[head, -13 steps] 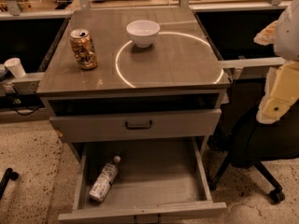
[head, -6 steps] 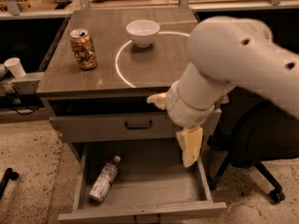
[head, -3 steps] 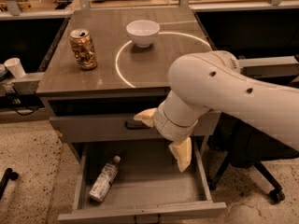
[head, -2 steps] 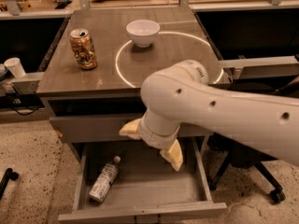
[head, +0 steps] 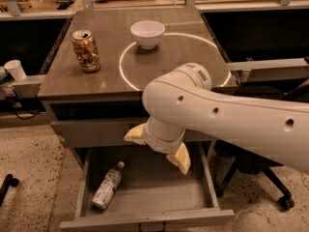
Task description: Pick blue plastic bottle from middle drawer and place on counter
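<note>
arm (head: 231, 115) across desk (head: 111, 47) front, gripper (head: 158, 152) over open middle drawer (head: 159, 190)
gold can (head: 86, 50) upright at desk left; blue plastic bottle (head: 107, 186) lies on drawer floor, left side, cap toward the back; white bowl (head: 147, 34) on circle's far edge; gripper hangs above drawer centre, fingers spread apart, clear of bottle; arm enters from right, wrist bent down.

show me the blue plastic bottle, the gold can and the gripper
blue plastic bottle (head: 107, 187): camera view, on its label
gold can (head: 86, 52): camera view, middle of its side
gripper (head: 157, 153): camera view, midway between its fingertips, over the middle drawer (head: 154, 195)
</note>
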Controlling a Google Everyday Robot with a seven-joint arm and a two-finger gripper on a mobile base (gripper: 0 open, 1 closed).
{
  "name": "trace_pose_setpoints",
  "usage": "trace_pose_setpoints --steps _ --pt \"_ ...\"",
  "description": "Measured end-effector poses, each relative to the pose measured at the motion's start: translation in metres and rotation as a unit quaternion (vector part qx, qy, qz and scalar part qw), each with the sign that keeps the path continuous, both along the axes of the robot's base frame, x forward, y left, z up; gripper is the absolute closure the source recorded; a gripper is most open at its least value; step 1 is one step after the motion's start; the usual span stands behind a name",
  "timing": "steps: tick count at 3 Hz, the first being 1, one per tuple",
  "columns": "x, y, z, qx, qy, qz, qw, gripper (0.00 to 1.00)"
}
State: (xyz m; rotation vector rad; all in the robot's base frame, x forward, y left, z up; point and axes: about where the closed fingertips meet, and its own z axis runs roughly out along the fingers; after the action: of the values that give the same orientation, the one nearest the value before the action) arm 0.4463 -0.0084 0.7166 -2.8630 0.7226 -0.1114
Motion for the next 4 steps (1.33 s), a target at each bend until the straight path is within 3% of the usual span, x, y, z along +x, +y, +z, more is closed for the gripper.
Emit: trace_pose_setpoints --steps 1,2,3,4 --pt "0.002 0.008 -0.008 -0.023 -0.002 0.025 0.9994 0.0" --pt "0.011 0.03 -0.035 -0.053 -0.008 0.09 0.9945 0.0" --pt "0.011 0.03 -0.035 -0.053 -0.008 0.09 0.9945 0.0" --pt "0.019 0.045 -0.066 -0.064 -0.027 0.103 0.9923 0.0"
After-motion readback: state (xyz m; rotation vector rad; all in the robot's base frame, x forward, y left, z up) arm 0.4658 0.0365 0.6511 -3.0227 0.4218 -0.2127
